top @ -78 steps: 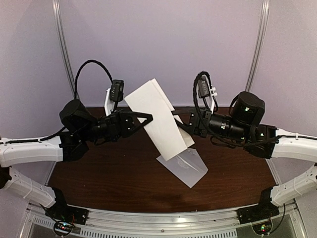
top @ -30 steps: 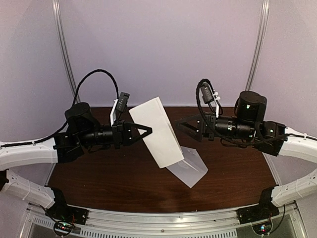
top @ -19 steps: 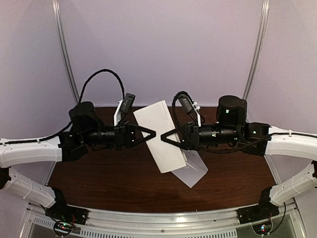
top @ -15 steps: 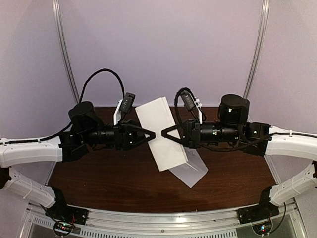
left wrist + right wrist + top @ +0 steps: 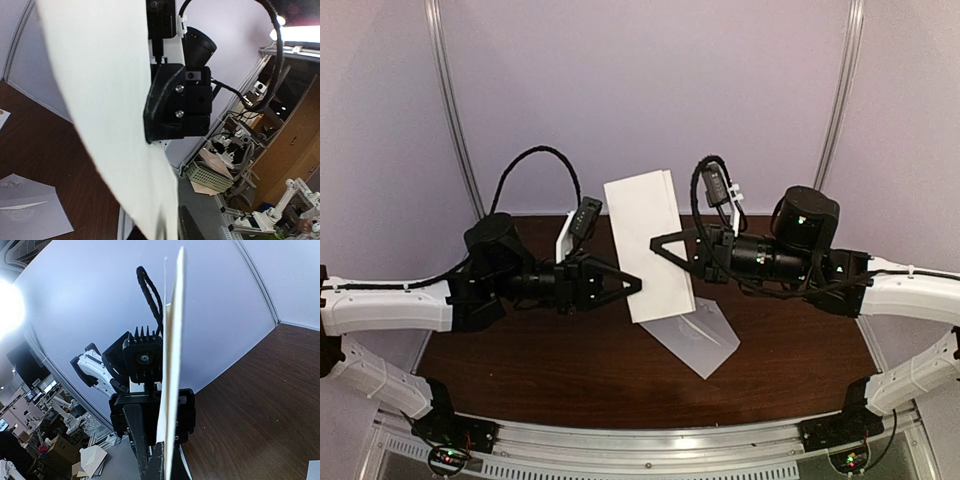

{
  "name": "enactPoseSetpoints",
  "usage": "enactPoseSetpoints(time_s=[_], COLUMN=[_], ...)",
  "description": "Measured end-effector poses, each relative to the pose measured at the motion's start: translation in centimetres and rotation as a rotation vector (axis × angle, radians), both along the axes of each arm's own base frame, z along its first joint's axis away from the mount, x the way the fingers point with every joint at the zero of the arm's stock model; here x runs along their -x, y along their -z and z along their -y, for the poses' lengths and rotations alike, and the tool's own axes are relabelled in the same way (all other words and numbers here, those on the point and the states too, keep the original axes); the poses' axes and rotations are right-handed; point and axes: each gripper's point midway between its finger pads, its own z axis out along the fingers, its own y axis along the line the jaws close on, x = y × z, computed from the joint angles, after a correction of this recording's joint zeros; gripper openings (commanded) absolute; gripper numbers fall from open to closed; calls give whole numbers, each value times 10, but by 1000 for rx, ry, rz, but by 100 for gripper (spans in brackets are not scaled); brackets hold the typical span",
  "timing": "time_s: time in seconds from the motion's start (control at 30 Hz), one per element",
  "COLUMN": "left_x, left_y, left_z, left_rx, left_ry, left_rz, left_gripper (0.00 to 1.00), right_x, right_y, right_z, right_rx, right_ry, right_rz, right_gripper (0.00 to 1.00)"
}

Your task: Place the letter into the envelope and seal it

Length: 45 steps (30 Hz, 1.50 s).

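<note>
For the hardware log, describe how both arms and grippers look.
White shells cover the near links; black motor housings sit at the wrists. The left gripper and right gripper are black tapering triangles. A black braided cable loops over each wrist, beside a white camera bracket.

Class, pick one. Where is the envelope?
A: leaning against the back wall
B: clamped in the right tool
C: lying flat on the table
C: the envelope lies flat on the table, below the letter, which is up in the air.
</note>
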Motion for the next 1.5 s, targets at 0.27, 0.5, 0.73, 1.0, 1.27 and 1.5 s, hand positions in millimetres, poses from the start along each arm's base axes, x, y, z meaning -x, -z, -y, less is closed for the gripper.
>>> enactPoseSetpoints(time_s=[0.27, 0.5, 0.73, 1.0, 1.27, 1.5], left_x=[3, 8, 11, 7, -27, -42], left_y=[10, 21, 23, 27, 61, 115], left_z=[1, 2, 3, 4, 8, 38], left_rx=[-19, -40, -45, -55, -189, -358], left_ry=[5, 12, 13, -20, -218, -319], left_rz=[-24, -46, -54, -63, -128, -198], left_gripper=[37, 8, 27, 45, 51, 45], right_x=[-6, -7, -10, -17, -54, -78], right_y=[-3, -13, -13, -8, 11, 36], right_z=[3, 9, 11, 16, 60, 116], right_rx=[-9, -29, -30, -2, 103, 185], right_ry=[39, 69, 89, 136, 334, 520], right_rz=[2, 15, 19, 22, -4, -52], right_gripper=[0, 0, 0, 0, 0, 0])
